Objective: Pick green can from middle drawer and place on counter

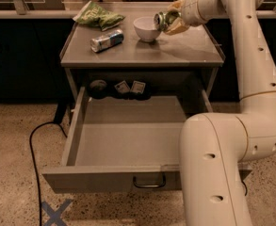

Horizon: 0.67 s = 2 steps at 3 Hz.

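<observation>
The green can (pixel 164 20) is held tilted in my gripper (pixel 171 20), just above the back right part of the counter (pixel 142 52) and right next to a white bowl (pixel 147 28). The gripper is shut on the can, its yellowish fingers (pixel 177 26) wrapped around the can's body. The middle drawer (pixel 128 140) is pulled wide open below the counter. Its inside is bare except for a few small dark items at the back, and its curved pull handle (pixel 149 183) faces the front.
A green snack bag (pixel 99 17) lies at the counter's back left. A silver-white can with blue marks (pixel 106 40) lies on its side left of the bowl. Small dark items (pixel 121 88) sit inside the drawer, at its back. My arm's white body (pixel 217 168) fills the right foreground. A black cable (pixel 38 145) lies on the floor at left.
</observation>
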Motion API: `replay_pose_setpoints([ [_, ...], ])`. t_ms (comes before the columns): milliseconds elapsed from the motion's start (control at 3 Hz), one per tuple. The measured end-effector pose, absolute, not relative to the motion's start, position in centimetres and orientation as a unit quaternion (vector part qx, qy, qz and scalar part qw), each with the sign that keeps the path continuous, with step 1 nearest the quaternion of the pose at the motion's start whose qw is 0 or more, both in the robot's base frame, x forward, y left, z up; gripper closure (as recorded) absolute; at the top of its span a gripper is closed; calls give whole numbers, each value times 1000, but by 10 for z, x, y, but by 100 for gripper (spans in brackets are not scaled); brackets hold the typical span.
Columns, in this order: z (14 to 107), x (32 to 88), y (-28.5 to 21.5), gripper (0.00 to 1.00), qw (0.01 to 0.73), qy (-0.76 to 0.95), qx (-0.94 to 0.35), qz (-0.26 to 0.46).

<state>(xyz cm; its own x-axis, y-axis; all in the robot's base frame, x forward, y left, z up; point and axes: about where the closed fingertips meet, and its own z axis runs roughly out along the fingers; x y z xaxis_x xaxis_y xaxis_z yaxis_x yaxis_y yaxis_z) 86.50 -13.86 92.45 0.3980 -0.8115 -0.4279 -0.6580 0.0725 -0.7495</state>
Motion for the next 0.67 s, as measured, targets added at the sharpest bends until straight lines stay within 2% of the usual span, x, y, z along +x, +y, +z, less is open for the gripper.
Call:
replay_pose_setpoints([
  [667, 868, 878, -179, 100, 498, 634, -592, -17],
])
